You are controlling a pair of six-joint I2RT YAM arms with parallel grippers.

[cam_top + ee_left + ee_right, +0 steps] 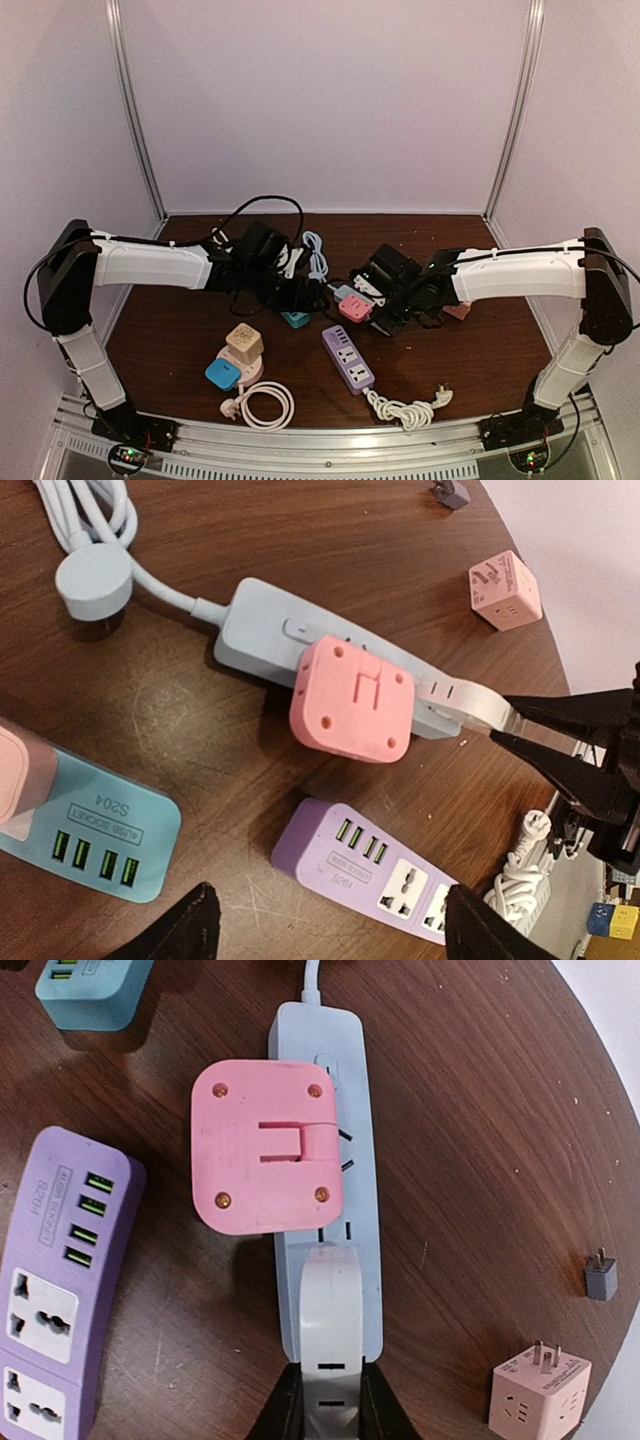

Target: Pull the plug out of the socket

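right jaws: closed on the white plug (330, 1330), one black finger against each of its long sides.
white plug, place: between the fingertips of the right gripper (328, 1405), seated on the end of the light blue power strip (330, 1050) nearest those jaws.
white plug, axis: its long axis runs along the strip, in line with the fingers; the rounded end points away from the jaws.
pink adapter (268, 1148): just beyond the plug's rounded end, lying across the strip and overhanging one side.
left jaws: wide apart, holding nothing.
left gripper (330, 930): the purple power strip (370, 865) shows between its fingertips; the white plug lies ahead, outside them.
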